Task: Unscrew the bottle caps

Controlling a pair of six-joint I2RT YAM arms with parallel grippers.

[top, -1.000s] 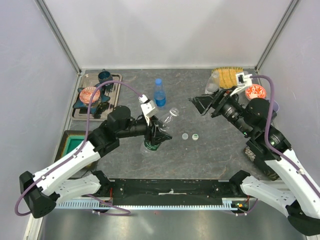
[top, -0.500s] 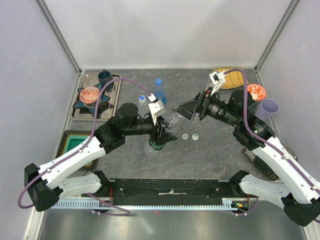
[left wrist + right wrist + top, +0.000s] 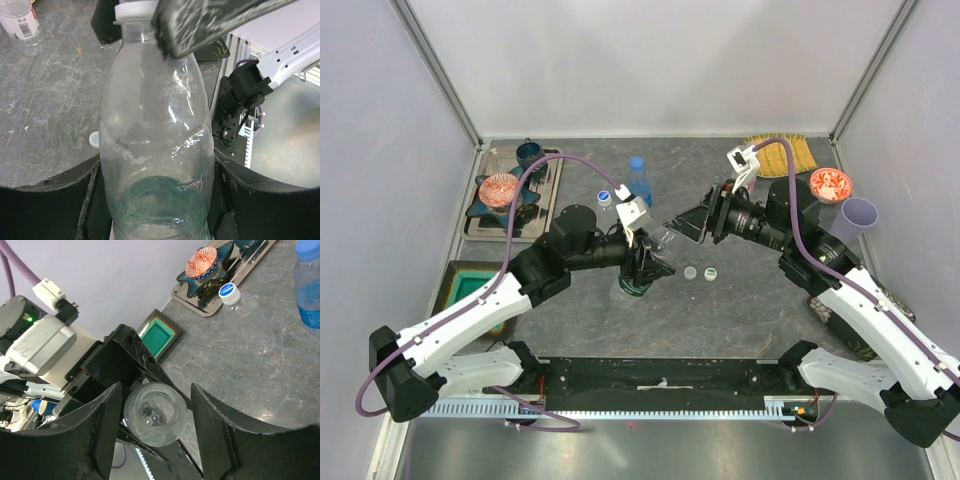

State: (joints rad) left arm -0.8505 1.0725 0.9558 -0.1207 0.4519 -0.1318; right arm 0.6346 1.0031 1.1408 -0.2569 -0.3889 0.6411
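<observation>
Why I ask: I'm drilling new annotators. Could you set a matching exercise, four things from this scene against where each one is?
Things
1. green-labelled bottle
2. blue-labelled bottle
3. loose caps
4. lilac cup

Places
A. lying in the middle of the table
B. at the far right edge
C. clamped in the left gripper
D. standing capped towards the back

Pairs: 1-C, 2-D, 3-A, 4-B
</observation>
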